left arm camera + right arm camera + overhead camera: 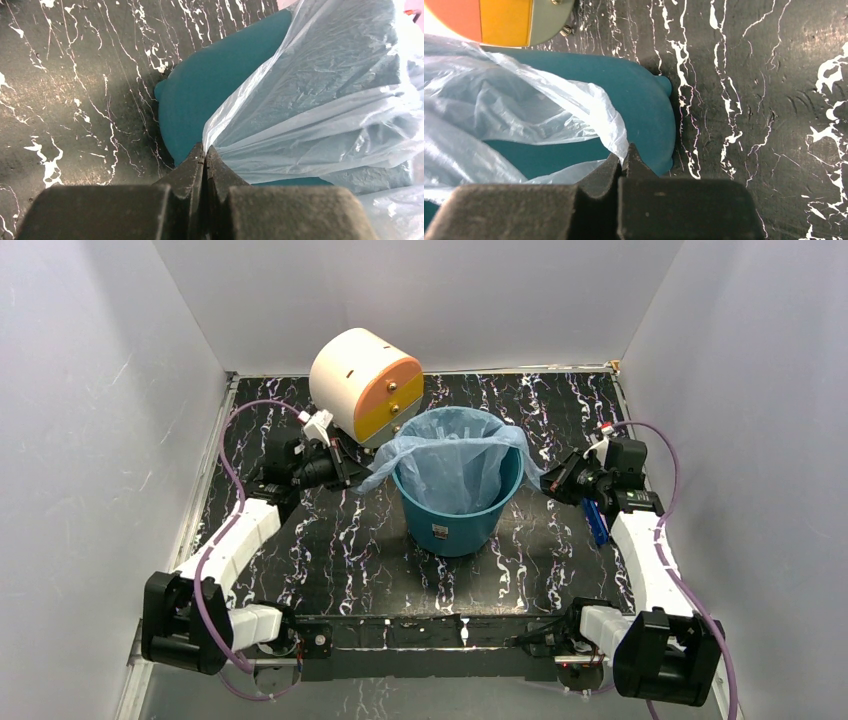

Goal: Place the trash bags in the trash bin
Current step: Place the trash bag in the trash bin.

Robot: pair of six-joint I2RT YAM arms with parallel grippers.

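Across the trash bin (455, 528), the trash bag (452, 462) is pinched at nine o'clock by the left gripper (357, 480), at three by the right gripper (547, 483).

A robotics lab test cell: a black tabletop (340, 560) with white marble veining is boxed in on three sides by plain pale walls (100, 360), with a white-and-black left arm (235, 540) and right arm (645, 560) bolted at its near edge, trailing purple cables (228, 435).

Bag (455, 465) in bin (462, 523) at table (330, 560) centre (edges over rim both sides); drum box (365, 380) behind bin, leftward.
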